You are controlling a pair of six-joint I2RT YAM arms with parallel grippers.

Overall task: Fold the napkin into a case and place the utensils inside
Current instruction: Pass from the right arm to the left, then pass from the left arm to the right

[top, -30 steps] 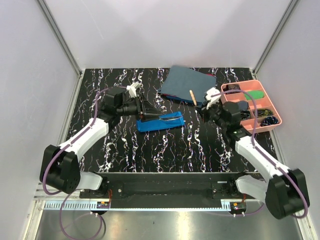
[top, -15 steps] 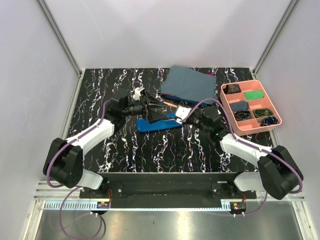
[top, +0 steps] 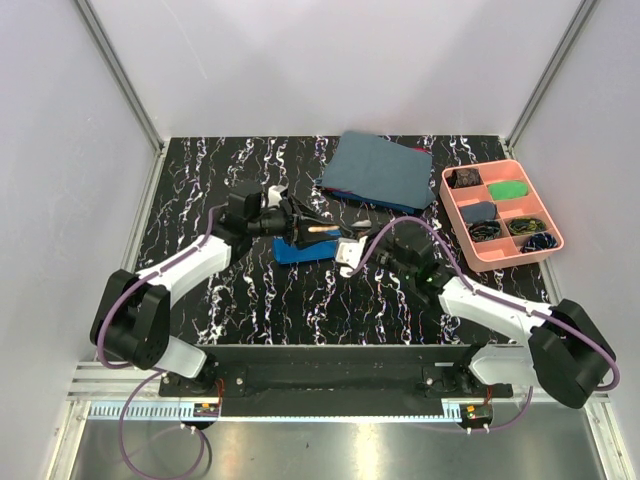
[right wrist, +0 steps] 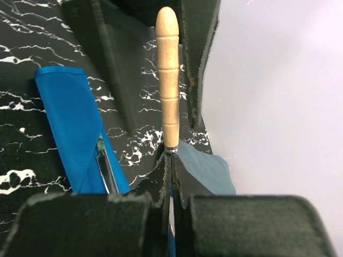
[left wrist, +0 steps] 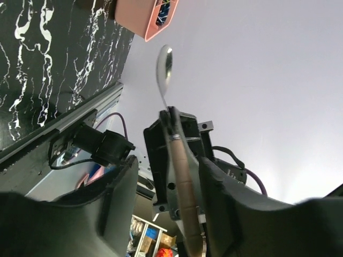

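The napkin lies folded as a narrow blue case mid-table, seen too in the right wrist view. A utensil with a bit of green handle pokes from its mouth. My right gripper is shut on the metal neck of a wooden-handled spoon, held high above the case. The spoon's handle reaches between the fingers of my left gripper. Those fingers stand open, with a gap on one side of the handle. The spoon's bowl points away past the right gripper.
A pink compartment tray with small items stands at the right edge. A larger grey-blue cloth lies at the back centre. The two wrists nearly touch over the case.
My right arm swung left from beside the tray, carrying the spoon over the case. My left gripper turned towards the spoon, so the handle now lies between its fingers.
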